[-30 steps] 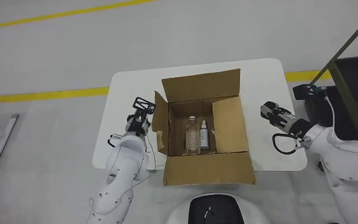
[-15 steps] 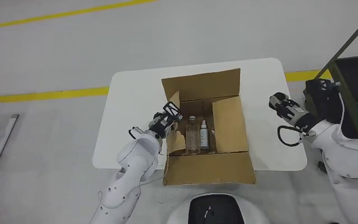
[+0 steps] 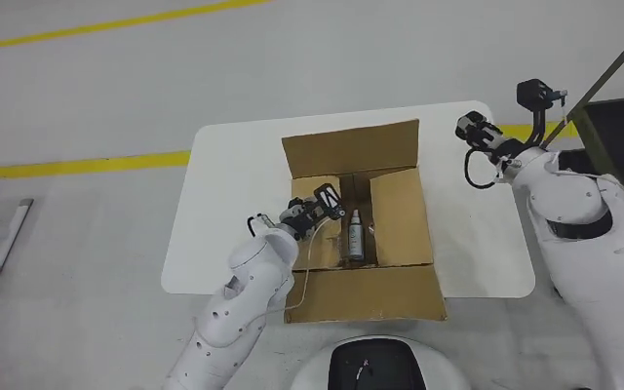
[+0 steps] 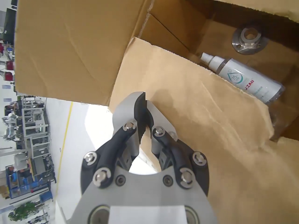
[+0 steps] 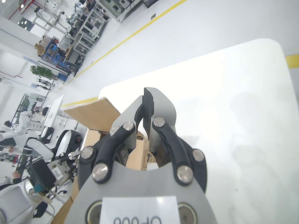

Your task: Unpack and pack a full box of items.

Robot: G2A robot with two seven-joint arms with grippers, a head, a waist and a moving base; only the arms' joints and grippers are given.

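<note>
Top view, change: the left end effector (image 3: 329, 205) was outside the box (image 3: 361, 292), on the frame's left, a second ago. It has since swung in over the opening and carried the left flap (image 3: 320, 249) with it.
Top view, flap: it now lies folded inward and covers the bigger bottle that was in plain sight before.
Top view, spray bottle (image 3: 356, 237): it lies uncovered in the middle of the frame, on the box floor.
Top view, right arm: the right end effector (image 3: 469, 127) has moved from the middle right up to the upper right, over the far corner of the bench (image 3: 234, 195).
Top view, meaning: this looks like the start of closing up, with two flaps in and the other two standing open.
Left wrist view, end effector (image 4: 143, 115): the fingers are pressed together and pinch nothing. The tips appear to rest on the flap (image 4: 186, 99), pushing it flat.
Left wrist view, contents: the spray bottle (image 4: 243, 80) lies beyond the flap's edge, with a round metal flange (image 4: 248, 40) just past it on the box floor.
Right wrist view, end effector (image 5: 143, 108): the fingers are pressed together, hold nothing and hang over the bare bench (image 5: 222, 89).
Right wrist view, box (image 5: 93, 115): its corner flap shows behind the fingers, well apart from them.
</note>
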